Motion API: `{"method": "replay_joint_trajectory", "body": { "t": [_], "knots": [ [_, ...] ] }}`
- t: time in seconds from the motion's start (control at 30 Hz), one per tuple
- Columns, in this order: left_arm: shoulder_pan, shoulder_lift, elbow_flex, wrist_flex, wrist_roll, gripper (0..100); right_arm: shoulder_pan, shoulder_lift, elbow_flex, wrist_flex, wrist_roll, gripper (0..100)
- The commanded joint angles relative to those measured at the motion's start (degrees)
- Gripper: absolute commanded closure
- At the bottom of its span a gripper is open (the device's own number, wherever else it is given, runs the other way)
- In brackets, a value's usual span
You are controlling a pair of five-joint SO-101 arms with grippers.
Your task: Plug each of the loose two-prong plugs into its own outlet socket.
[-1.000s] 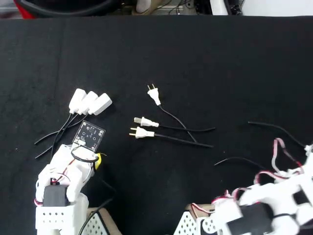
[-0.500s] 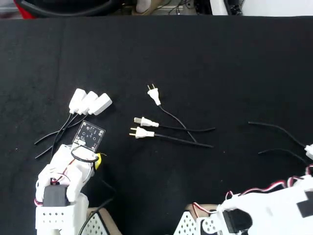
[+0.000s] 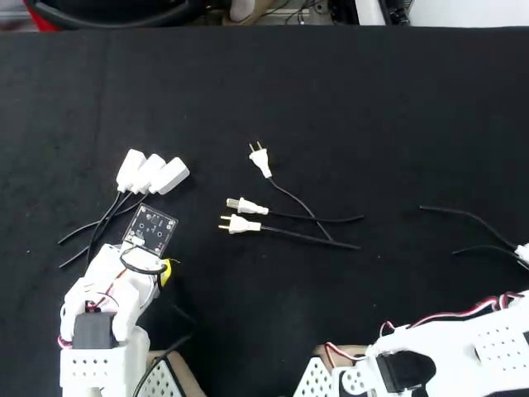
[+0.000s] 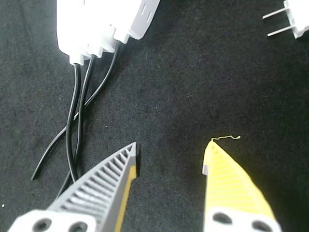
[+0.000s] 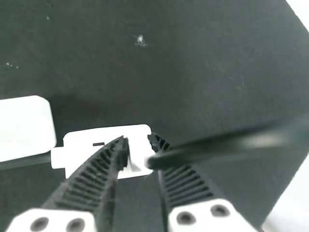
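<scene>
My left gripper (image 4: 172, 145): released; six o'clock of the outlet sockets (image 3: 151, 174)
My right gripper (image 5: 137, 139): clenched near a white block (image 5: 82, 142)
Plugs (image 3: 246, 206): loose; three o'clock of the outlet sockets

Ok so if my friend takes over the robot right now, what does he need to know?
Left gripper: open, empty, close to the three sockets.
Right gripper: shut near a white connector, far right on the table.
Three loose plugs lie mid-table, apart from the sockets.
Done: no plug in a socket yet.
Left: plug each one in.
</scene>
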Motion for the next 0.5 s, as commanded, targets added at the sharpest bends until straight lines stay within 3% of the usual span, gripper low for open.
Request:
{"method": "replay_joint_trajectory", "body": {
  "t": [0.0, 0.2, 0.47],
  "knots": [
    [-0.5, -0.4, -0.4, -1.0, -0.5, 77, -4.6, 1.2, -1.6, 4.7, -1.9, 95.3],
    [-0.5, -0.4, -0.3, -1.0, -0.5, 77, -4.9, -2.4, -2.9, 10.5, -6.2, 76.3],
    [-0.5, -0.4, -0.3, -1.0, -0.5, 77, -4.7, -14.8, -2.9, 26.5, -6.5, 74.1]
  ]
}}
